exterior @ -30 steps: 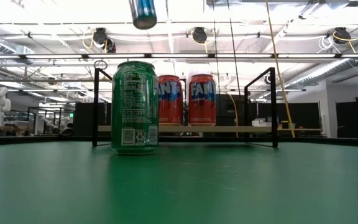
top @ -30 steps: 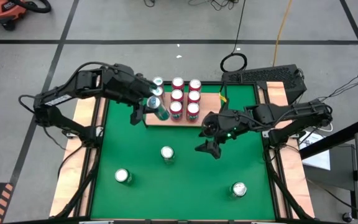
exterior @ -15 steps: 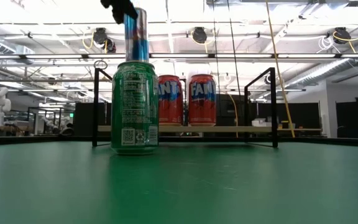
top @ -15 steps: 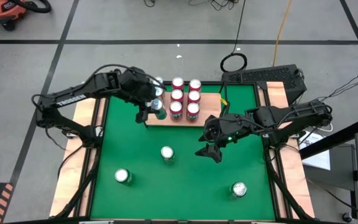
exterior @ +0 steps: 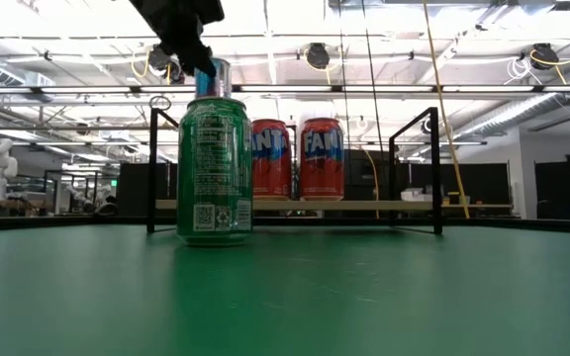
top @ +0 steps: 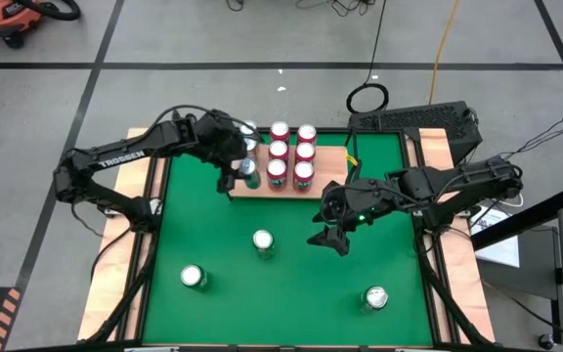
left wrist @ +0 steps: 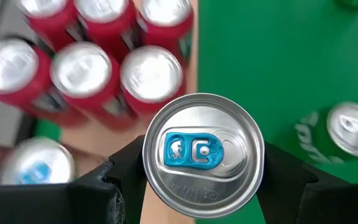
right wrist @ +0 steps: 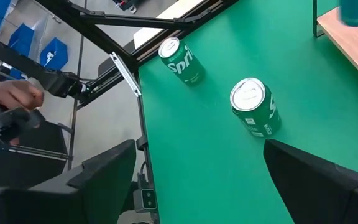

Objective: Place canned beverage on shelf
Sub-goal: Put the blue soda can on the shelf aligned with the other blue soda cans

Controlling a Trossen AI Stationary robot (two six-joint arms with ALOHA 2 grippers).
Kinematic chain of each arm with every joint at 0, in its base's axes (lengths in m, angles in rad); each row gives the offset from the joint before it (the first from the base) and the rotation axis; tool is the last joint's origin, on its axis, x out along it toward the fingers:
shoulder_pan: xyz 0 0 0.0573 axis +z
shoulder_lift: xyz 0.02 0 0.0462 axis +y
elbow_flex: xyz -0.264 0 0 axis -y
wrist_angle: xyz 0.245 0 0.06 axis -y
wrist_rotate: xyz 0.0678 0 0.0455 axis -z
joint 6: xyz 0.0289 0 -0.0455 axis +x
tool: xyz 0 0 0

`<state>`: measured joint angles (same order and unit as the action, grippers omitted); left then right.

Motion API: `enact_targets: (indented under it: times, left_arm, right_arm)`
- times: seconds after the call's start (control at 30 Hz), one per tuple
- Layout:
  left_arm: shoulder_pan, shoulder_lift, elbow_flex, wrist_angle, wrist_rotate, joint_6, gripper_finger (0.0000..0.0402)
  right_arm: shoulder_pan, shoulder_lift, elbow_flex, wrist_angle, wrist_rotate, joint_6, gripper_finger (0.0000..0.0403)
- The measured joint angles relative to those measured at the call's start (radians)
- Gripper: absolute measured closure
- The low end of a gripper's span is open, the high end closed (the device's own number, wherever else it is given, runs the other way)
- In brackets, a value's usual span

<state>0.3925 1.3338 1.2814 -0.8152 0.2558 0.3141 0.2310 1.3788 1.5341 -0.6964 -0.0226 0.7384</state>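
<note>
We list a held can (left wrist: 202, 155), bright metal lid with glossy blue tab; red cans (top: 291, 152), glossy printed metal; shelf (top: 325, 156), pale matt wood with thin black metal rails; desk (top: 291, 284) mat, smooth matt green; left pincer (left wrist: 104, 186), matt black plastic.

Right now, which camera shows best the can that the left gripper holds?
The left wrist view: the held can fills it, lid and blue tab plain, a finger at each side. The high view shows it small at the shelf. The low view shows only its top. The right wrist view misses it.
</note>
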Motion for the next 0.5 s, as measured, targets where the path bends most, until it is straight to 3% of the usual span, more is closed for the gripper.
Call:
enact_targets:
  times: [0.13,0.5]
  left_arm:
    - [0.007,-0.001,-0.047,0.091,-0.012,0.026,0.0176]
    - [0.029,0.007,-0.145,0.111,-0.024,0.056,0.0176]
  right_arm:
    - [-0.003,0.0,0.0,0.0,0.021,-0.016,0.0057]
    - [-0.004,0.0,0.0,-0.001,0.026,-0.023,0.0057]
